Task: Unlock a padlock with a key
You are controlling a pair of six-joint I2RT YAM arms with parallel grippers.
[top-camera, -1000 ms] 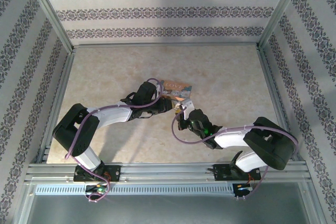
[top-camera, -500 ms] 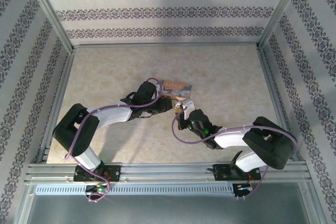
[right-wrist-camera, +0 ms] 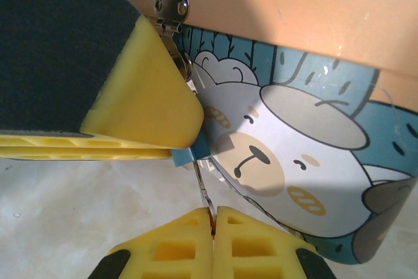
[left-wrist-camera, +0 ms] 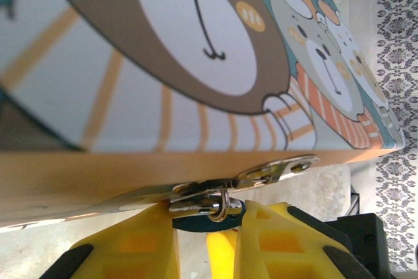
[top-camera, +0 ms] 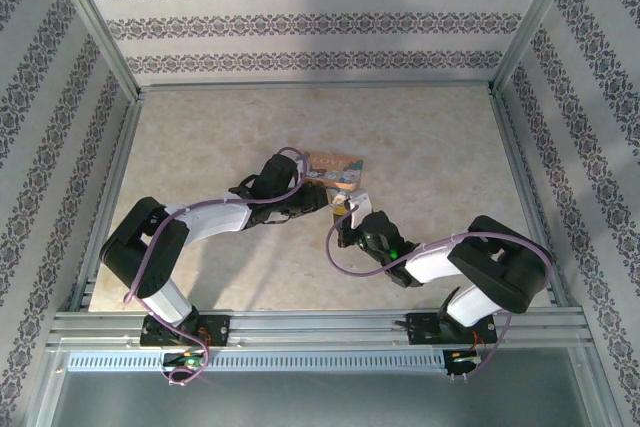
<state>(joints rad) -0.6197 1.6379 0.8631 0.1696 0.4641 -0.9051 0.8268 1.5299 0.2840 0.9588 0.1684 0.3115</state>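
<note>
Near the middle of the bench (top-camera: pixel 440 137) lies an orange tin (top-camera: pixel 335 163) printed with cartoon bears. Both arms reach in to its near edge and their tips come close together there. The left gripper (top-camera: pixel 328 201) comes in from the left and the right gripper (right-wrist-camera: pixel 213 223) from the near right. The left wrist view shows a silvery hasp (left-wrist-camera: pixel 261 178) on the tin's orange side wall. The metal shackle of the small blue padlock (left-wrist-camera: pixel 206 222) is hooked through the hasp's loop. The padlock's body hangs just off the hasp, between the left gripper's two yellow fingers (left-wrist-camera: pixel 137 246). One finger sits against each side of the body, so this gripper is clamped on the padlock. In the right wrist view, one of those left fingers appears as a large yellow and black block at the upper left, close against the bear picture. A corner of the blue padlock body peeks out under its tip. The right gripper's fingertips are pressed together on a thin metal key (right-wrist-camera: pixel 204 195). Its blade runs up from the pinch to the underside of the padlock. Whether the blade tip is inside the keyhole cannot be told. The shackle looks closed through the hasp.
</note>
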